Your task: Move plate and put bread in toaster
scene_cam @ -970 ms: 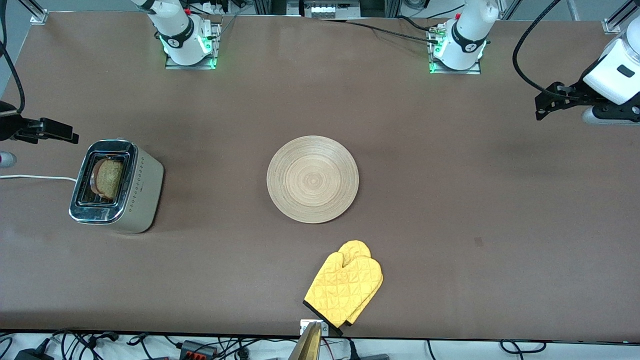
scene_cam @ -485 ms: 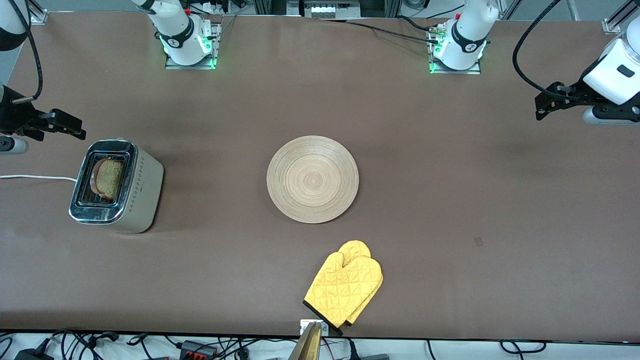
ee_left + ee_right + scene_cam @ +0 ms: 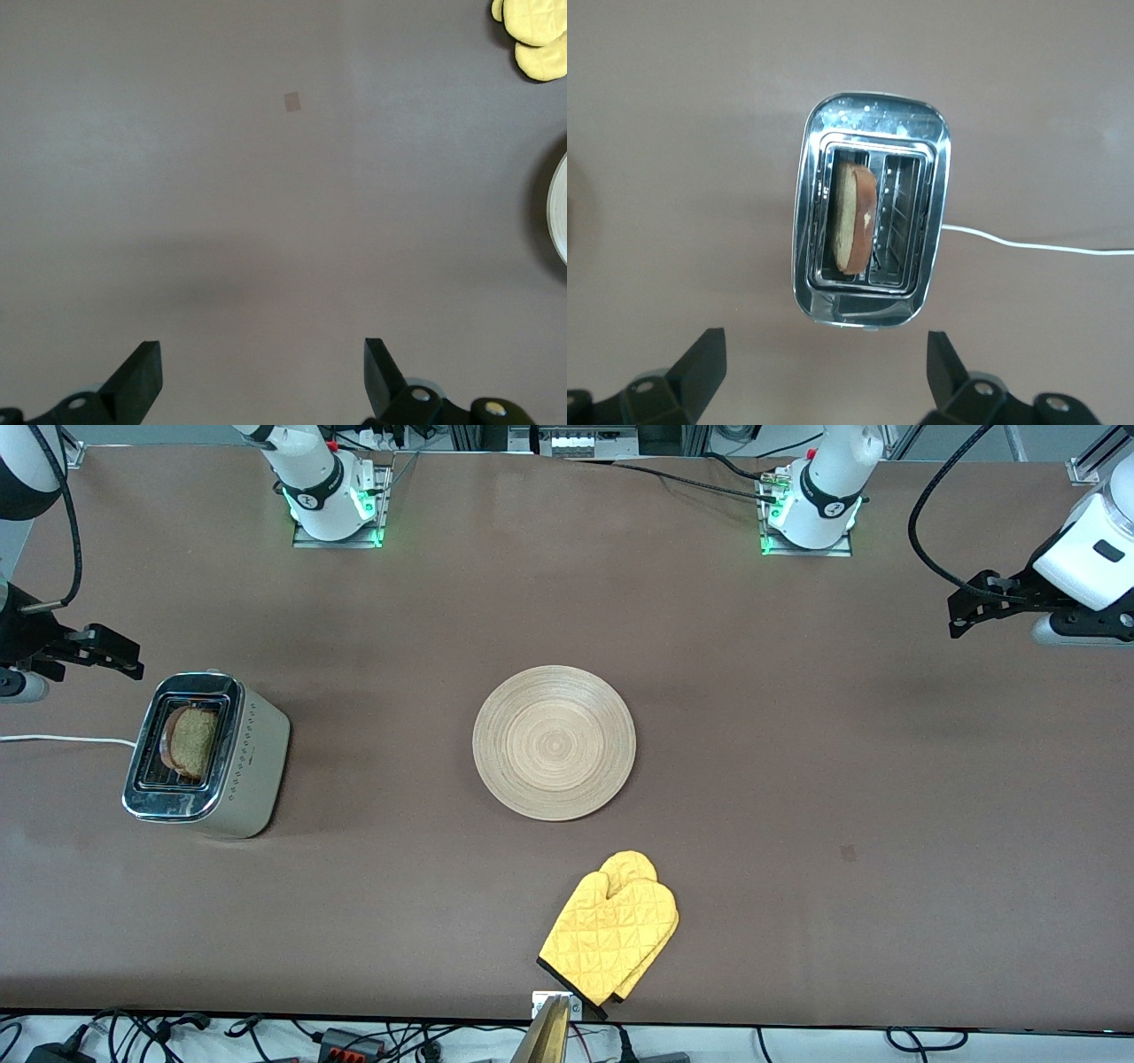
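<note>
Tools hanging wide and empty: right tool (image 3: pixel 111 657) at frame's upper left above toaster (image 3: pixel 205 755), left tool (image 3: pixel 966 611) waiting upper right; bread (image 3: pixel 193 741) sitting in slot, plate (image 3: pixel 554 742) centered, likely finishing, nothing left needing grasping.

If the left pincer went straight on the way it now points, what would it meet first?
Probably only the bare table. The left pincer, open, looks straight at brown tabletop, with nothing between its fingers. The plate and the yellow oven mitt sit off at the view's edge, out of that line.
</note>
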`<state>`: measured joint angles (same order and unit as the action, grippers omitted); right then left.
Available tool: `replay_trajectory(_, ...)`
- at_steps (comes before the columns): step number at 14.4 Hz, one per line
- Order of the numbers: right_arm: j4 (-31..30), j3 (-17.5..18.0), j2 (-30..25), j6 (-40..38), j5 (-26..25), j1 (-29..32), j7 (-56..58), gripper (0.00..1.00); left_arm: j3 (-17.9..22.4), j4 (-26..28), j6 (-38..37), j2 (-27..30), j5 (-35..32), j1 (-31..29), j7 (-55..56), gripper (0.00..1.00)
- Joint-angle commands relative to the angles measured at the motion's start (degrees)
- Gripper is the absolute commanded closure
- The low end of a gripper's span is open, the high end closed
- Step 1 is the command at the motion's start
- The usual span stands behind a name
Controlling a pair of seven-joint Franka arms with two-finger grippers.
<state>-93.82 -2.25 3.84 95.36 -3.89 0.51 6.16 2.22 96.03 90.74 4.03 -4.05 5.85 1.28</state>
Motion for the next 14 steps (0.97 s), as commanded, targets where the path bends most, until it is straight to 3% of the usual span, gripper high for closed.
replay_trajectory(1,1.71,0.41,0.73,-2.28,-0.5,-0.43,-0.8,0.0,0.06,-1.99,-1.44,-0.87,0.62,-0.23,0.04,0.0)
replay_trajectory(14,1.88,-0.03,0.9,-2.72,1.08,-0.43,-0.63,0.0,0.06,-1.99,-1.53,-0.87,0.62,-0.23,0.04,0.0)
